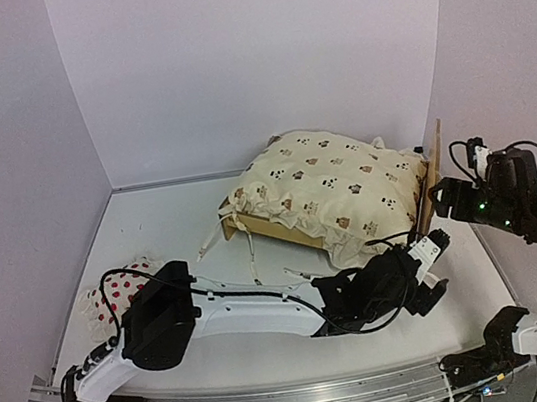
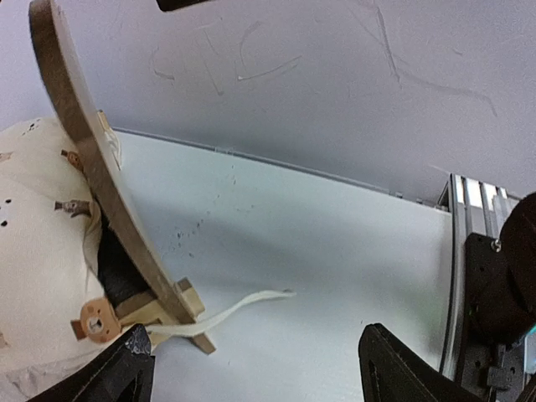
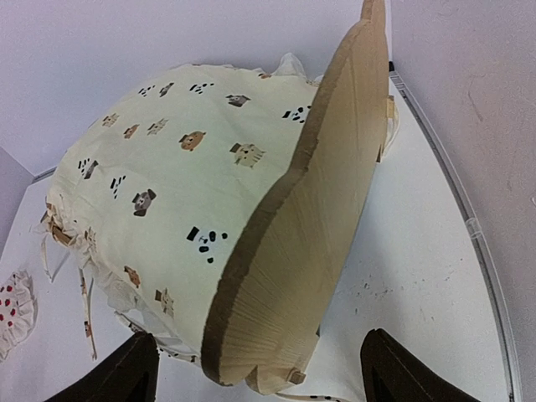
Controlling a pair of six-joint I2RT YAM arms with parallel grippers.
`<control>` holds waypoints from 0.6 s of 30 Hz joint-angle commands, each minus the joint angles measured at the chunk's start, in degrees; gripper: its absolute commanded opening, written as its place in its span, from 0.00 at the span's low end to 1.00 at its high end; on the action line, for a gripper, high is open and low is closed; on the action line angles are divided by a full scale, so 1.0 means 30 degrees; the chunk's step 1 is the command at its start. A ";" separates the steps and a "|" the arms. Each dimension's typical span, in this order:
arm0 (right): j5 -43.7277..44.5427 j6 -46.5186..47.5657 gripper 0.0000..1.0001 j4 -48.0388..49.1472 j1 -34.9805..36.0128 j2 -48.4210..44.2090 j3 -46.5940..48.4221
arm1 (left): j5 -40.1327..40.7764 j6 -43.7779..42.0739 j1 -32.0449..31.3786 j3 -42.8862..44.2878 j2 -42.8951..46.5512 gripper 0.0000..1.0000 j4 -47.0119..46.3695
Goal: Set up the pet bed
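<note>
Left gripper (image 2: 254, 345): in your wrist view the two black fingers (image 2: 126, 373) stand wide apart with only bare white table (image 2: 318, 243) between them, and nothing is held. Only their tips enter the frame. The gripper sits low, near the foot of the headboard (image 2: 92, 167).

Right gripper (image 3: 260, 352): the fingers are spread, with the back of the headboard standing just ahead of the gap. You cannot judge contact from here, and no clamp shows.

The pet bed (image 1: 281, 227) stands centre-right on the table, its headboard toward the right wall. The headboard is pale plywood with a curved rim and a layered edge.

A puffy cream quilt (image 1: 332, 186) with small animal prints covers the bed, hiding its base and most of the rails. The dark patch under the quilt by the headboard is too shadowed to identify. A white ribbon tie (image 2: 243, 303) trails flat on the table.

A red-dotted pillow (image 1: 101, 297) lies far left, partly behind the left arm and its cable.

An aluminium rail (image 2: 462, 251) runs along the table edge, and the dark block beside it is cut off.
</note>
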State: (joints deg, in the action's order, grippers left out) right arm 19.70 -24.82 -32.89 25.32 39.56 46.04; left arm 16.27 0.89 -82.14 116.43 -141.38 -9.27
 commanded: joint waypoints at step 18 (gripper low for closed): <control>-0.6749 0.2395 0.98 0.0385 0.0013 0.4490 0.6375 | 0.9130 0.6852 0.5218 -1.4283 1.6960 0.93 1.1312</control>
State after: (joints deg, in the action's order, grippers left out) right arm 10.24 -20.76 -33.08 25.32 47.78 59.68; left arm 37.22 7.80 -75.67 81.00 -98.40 9.46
